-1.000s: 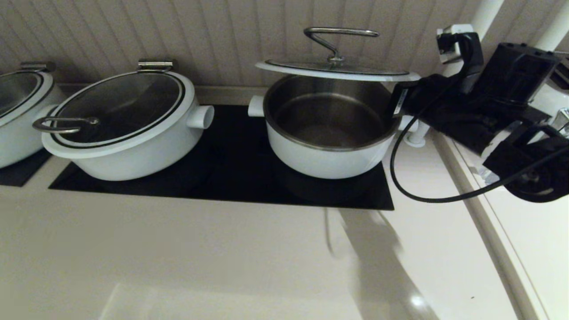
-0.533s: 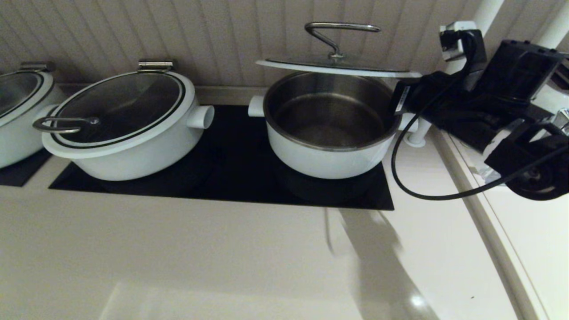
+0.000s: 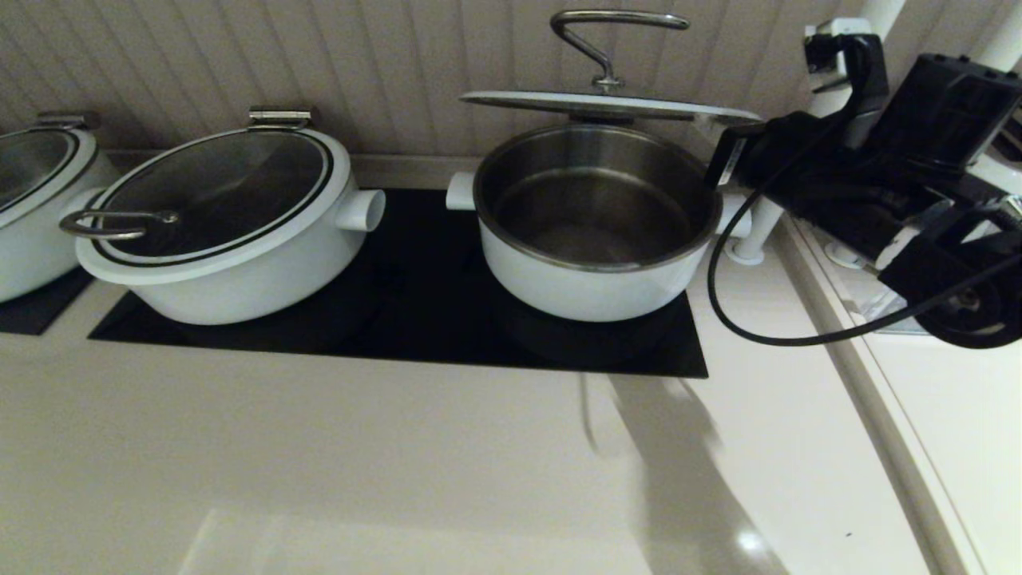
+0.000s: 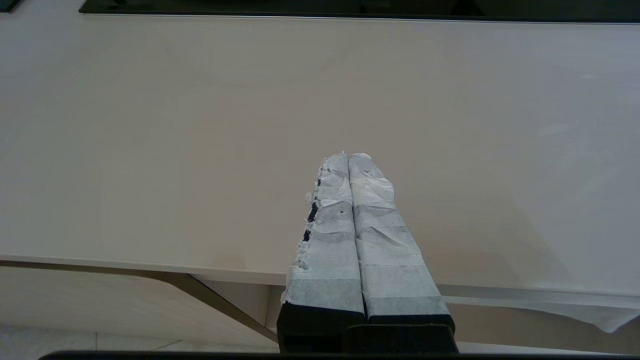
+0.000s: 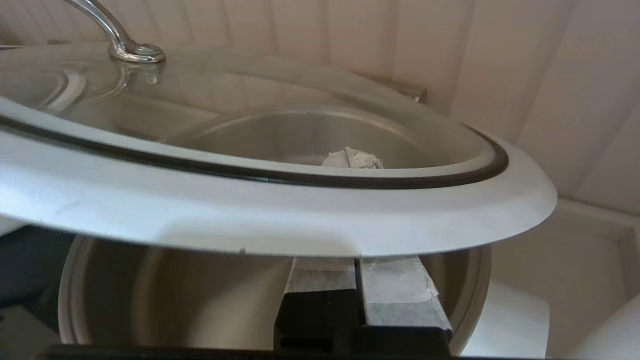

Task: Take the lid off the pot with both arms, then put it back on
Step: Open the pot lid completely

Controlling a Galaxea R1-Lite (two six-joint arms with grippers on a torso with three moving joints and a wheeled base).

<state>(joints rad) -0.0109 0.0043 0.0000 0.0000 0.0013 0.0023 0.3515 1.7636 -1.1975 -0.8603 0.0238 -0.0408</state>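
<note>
The tabletop (image 3: 399, 463) fills the lower frame. At centre right the pot (image 3: 591, 279) sits uncovered on a black cooktop (image 3: 415, 311). Above it the lid (image 3: 599, 104) rides level on the right gripper (image 5: 355, 165), whose pressed-together fingers lie underneath. The left gripper (image 4: 348, 156), fingers closed and empty, hangs over bare tabletop.

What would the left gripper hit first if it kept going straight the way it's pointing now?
Probably the bare pale countertop. The left gripper, fingers shut, points down and across it with nothing between. The black cooktop edge lies farther on; depth is hard to judge.
</note>
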